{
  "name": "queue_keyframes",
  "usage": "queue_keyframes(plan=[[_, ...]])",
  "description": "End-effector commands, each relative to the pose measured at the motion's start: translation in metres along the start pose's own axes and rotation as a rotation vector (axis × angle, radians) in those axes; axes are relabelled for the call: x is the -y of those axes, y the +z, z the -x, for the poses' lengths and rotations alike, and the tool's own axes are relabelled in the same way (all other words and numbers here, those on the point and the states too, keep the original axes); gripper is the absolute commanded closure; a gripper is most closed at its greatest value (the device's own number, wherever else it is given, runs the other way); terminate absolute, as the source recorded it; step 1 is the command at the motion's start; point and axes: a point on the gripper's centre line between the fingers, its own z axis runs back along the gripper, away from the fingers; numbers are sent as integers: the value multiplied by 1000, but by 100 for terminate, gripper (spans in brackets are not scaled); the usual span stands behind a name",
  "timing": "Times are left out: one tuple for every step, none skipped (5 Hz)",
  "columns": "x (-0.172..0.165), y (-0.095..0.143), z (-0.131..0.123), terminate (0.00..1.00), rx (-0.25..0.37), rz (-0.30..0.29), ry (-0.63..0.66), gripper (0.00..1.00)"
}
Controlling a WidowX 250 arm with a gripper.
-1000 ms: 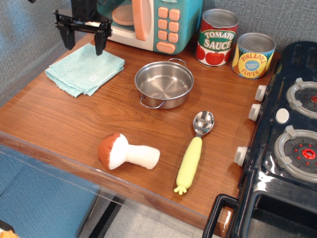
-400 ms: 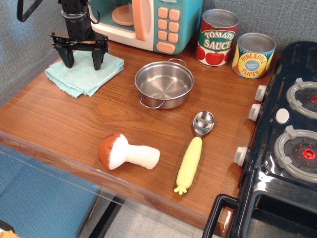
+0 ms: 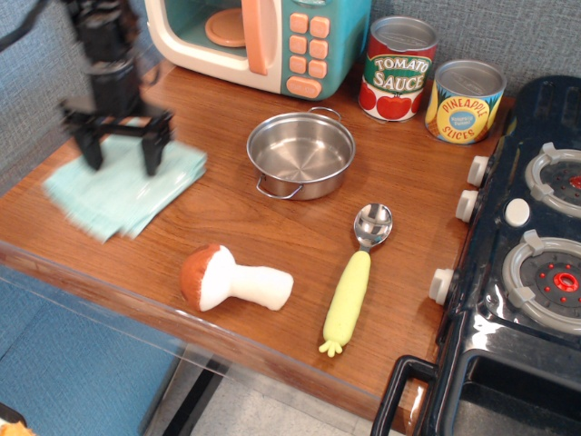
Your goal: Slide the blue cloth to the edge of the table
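The blue cloth (image 3: pixel 127 191) is a light teal folded terry cloth lying flat on the brown wood table (image 3: pixel 272 227), at its left side, blurred by motion. My black gripper (image 3: pixel 120 150) stands upright on the cloth's rear part with its two fingers spread apart and pointing down, tips pressing on the cloth. Nothing is held between the fingers. The cloth's near-left corner lies close to the table's left front edge with the clear plastic rim (image 3: pixel 109 300).
A steel pot (image 3: pixel 300 154) stands right of the cloth. A toy mushroom (image 3: pixel 231 280) and a yellow-handled spoon (image 3: pixel 356 277) lie near the front. A toy microwave (image 3: pixel 263 41), two cans (image 3: pixel 397 68) stand at the back; a black toy stove (image 3: pixel 526 263) is right.
My gripper came down onto the cloth and moved toward the front left, dragging the cloth with it toward the table's edge. The other objects have not moved.
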Motion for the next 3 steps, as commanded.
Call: queue_keyframes(plan=[[-20, 11, 55, 0, 5, -22, 90, 0], [-13, 33, 49, 0, 80, -4, 84, 0], [-2, 72, 44, 0, 199, 38, 4, 0]])
